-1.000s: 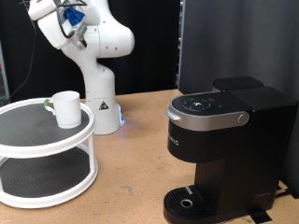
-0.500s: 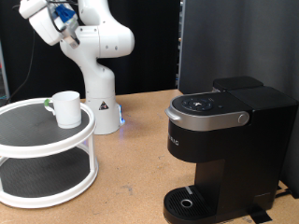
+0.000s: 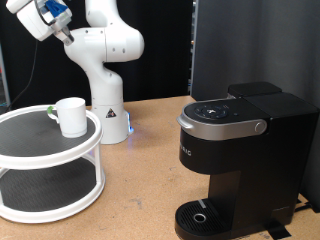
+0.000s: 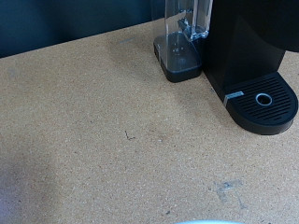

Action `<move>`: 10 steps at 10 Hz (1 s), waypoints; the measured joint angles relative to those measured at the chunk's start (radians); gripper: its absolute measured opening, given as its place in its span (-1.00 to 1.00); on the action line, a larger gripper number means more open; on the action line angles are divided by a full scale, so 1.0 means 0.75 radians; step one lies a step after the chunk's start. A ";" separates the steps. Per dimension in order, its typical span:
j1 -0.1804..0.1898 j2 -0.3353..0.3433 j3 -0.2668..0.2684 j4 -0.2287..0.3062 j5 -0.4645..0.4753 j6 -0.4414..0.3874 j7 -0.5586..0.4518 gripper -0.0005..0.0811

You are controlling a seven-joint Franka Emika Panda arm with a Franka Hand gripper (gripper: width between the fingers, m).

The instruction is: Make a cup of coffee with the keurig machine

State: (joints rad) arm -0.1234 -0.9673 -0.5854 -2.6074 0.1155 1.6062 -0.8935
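Higher and further toward the exterior view's upper left corner than a second ago, the arm's hand with its end effector [image 3: 35, 17] now sits partly cut off by the frame edge; whether its fingers are open or closed cannot be told, and nothing shows between them. The plain white ceramic mug [image 3: 71, 116] has not shifted: it stands upright on the top tier of the round white two-level rack [image 3: 50, 150] at left, well apart from the large matte black coffee maker [image 3: 245, 150] at right, whose lid is down and round drip tray [image 4: 262, 101] bare. Both rest on the brown cork-like surface [image 4: 93, 121].
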 joint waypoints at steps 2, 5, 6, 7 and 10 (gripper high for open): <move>0.000 0.000 -0.022 0.000 0.001 0.008 -0.007 -0.98; 0.000 0.008 -0.092 0.008 0.013 0.087 -0.010 -0.98; 0.000 0.023 -0.115 0.014 0.034 0.122 0.011 -0.98; 0.001 0.049 -0.134 0.023 0.044 0.139 0.033 -0.98; 0.024 0.163 -0.150 0.076 0.012 0.114 0.023 -0.98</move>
State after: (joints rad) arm -0.1055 -0.8449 -0.6981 -2.5506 0.1246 1.6917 -0.8766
